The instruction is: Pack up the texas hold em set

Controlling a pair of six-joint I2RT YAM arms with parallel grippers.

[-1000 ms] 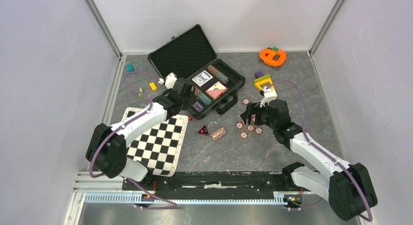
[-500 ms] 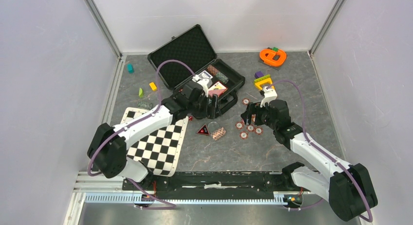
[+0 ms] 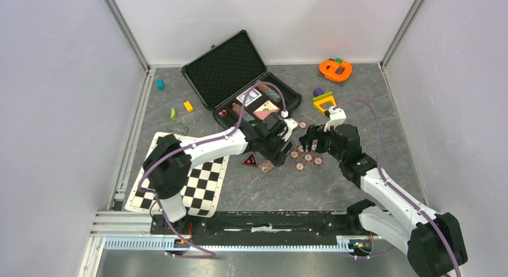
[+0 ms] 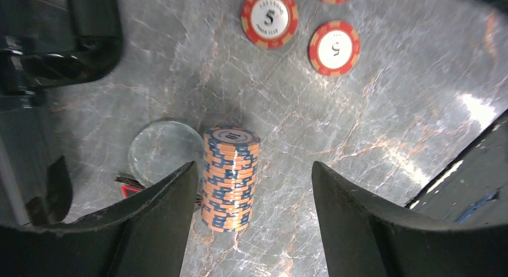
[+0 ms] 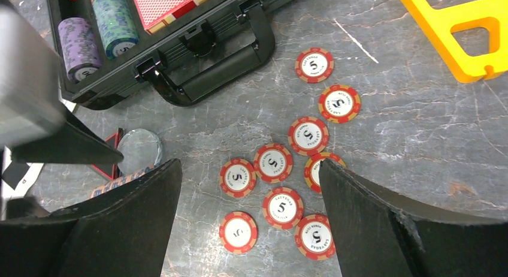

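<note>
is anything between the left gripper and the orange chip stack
Nothing visible: the left gripper is open right over the chip stack, fingers either side. A clear disc lies beside it, near one finger.

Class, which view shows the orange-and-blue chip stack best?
Left wrist: the orange-and-blue chip stack lies on its side, whole, inside the open left gripper. Top external shows it tiny; right wrist catches only an edge.

Every red-white poker chip (image 5: pixel 273 163) shows a large "5"; the one at twelve o'clock from the orange-blue chip stack (image 4: pixel 230 178) also reads "POKER CLUB". The stack's top chip is marked "10".
</note>
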